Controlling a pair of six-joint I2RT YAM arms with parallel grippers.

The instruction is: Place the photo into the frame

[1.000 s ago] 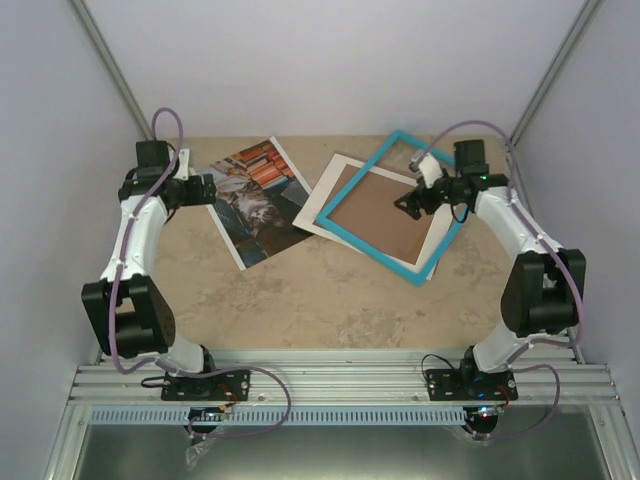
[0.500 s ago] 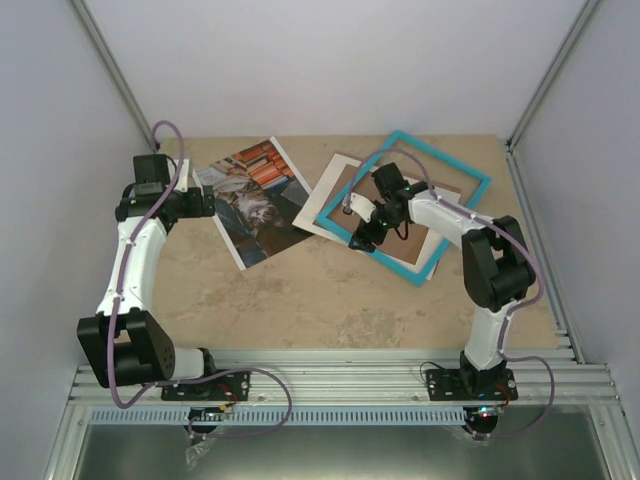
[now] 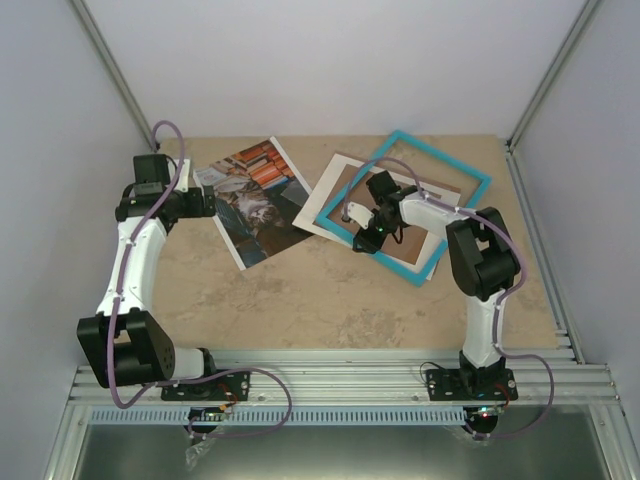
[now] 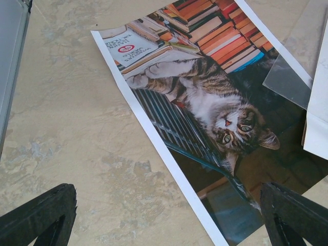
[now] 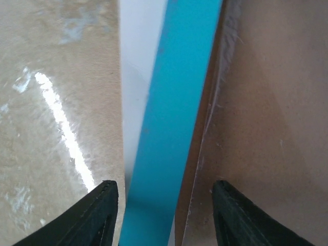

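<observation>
photo [image 3: 255, 200]: lies flat and face up on the table [image 3: 300, 290] at about 10 o'clock, close beside the frame and not yet in it. It shows a tabby cat and orange books inside a white border.
frame [image 3: 445, 157]: turquoise, lying at about 2 o'clock and turned like a diamond. It rests on top of the mat [image 5: 138, 61], which sticks out past its 9 o'clock side.
what the frame holds: no photo. The brown board [image 5: 266, 102] fills only part of its opening, though I cannot tell whether the board sits in the frame or under it.
left gripper [image 4: 166, 189]: hovers high over the photo's near long edge, holding nothing. Its jaws are spread as wide as they go, one over bare table and one over the print.
why, left: it looks poised to pick up the photo by that border once the frame is ready.
right gripper [image 5: 165, 187]: sits at the frame's 8 o'clock bar. Its jaws are part-way apart and straddle the bar, one over bare table and one over the board, with a gap showing on each side.
why, right: it seems set to pinch the bar, probably to lift or turn the frame off the stack.
clear sheet [image 4: 287, 77]: one corner lies over the photo's 2 o'clock edge in the left wrist view. It may need to be moved before the print is lifted.
</observation>
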